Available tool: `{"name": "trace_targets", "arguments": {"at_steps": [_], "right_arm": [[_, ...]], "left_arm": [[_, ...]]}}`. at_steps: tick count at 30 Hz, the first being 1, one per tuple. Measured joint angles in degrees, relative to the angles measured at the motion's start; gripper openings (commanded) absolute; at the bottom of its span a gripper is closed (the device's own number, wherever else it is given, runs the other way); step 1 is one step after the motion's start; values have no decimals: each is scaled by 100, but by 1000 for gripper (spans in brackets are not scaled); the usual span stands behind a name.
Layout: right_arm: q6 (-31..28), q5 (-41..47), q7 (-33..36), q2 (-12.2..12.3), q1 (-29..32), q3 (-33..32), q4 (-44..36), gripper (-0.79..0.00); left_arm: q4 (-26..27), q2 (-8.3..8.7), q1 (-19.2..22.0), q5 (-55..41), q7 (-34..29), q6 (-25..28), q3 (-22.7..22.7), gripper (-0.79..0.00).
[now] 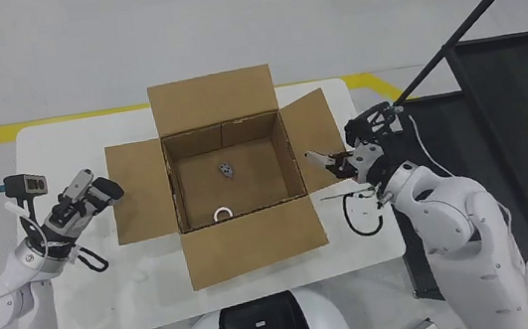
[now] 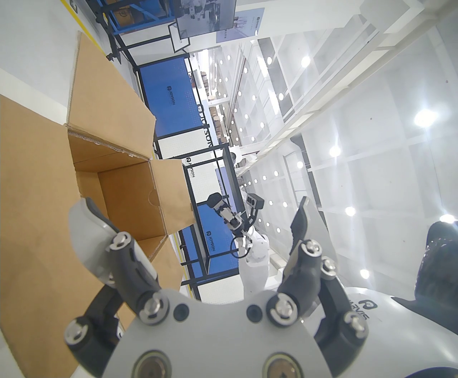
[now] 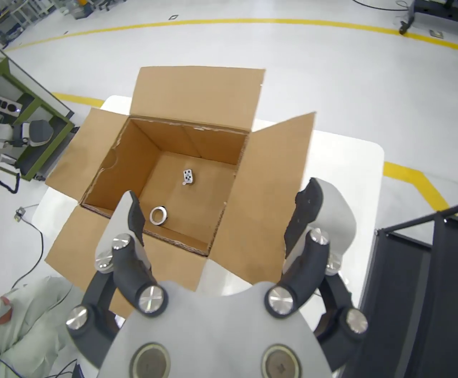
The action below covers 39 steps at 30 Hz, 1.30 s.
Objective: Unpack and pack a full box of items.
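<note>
1. The box [image 1: 225,109] is a brown cardboard carton standing near the middle of the white table [image 1: 111,295]. It is upright, with all four flaps folded outward. You can see straight down to its floor in the top view.
2. At the far left you have the left gripper [image 2: 193,214]. It sits just beside the outer edge of the box's left flap, over the left part of the table. Its fingers are spread wide and there is nothing between them. From its wrist view you look past the fingers across the left flap and into the open box.
3. Inside the box you find two small things lying on the floor, well apart from each other.
   - A white ring [image 3: 159,216] lies flat close to the near wall, a little left of centre.
   - A small pale piece with dark marks [image 3: 188,177] lies about mid-floor, farther from you than the ring.
4. To the right you have the right gripper [image 3: 220,200], raised above the outer part of the box's right flap. Its fingers stand wide apart and grasp nothing. Its wrist view looks down into the open box.
5. At the far right, off the table's right edge, stands a dark metal rack [image 1: 512,102].
</note>
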<state>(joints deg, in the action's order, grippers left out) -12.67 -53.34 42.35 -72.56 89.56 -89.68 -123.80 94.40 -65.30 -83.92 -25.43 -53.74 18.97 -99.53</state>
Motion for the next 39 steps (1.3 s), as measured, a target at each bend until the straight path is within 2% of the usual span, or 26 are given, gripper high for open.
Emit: {"name": "trace_targets", "arguments": {"at_steps": [3,8,17,20,37,39], "right_arm": [[-21,-296,383,-4,-346,604,164,0],[318,-653,868,-76,-1017,1636,869,0],[667,-552,1122,-238,-1973,2702,2260,0],[804,-410,1144,-278,-2194,2810,2549,0],[804,-409,1141,-278,-2196,2810,2547,0],[669,-330,1142,-298,-2303,2919,2620,0]], "left_arm": [[0,0,0,0,0,0,0,0],[0,0,0,0,0,0,0,0],[0,0,0,0,0,0,0,0],[0,0,0,0,0,0,0,0],[0,0,0,0,0,0,0,0],[0,0,0,0,0,0,0,0]]}}
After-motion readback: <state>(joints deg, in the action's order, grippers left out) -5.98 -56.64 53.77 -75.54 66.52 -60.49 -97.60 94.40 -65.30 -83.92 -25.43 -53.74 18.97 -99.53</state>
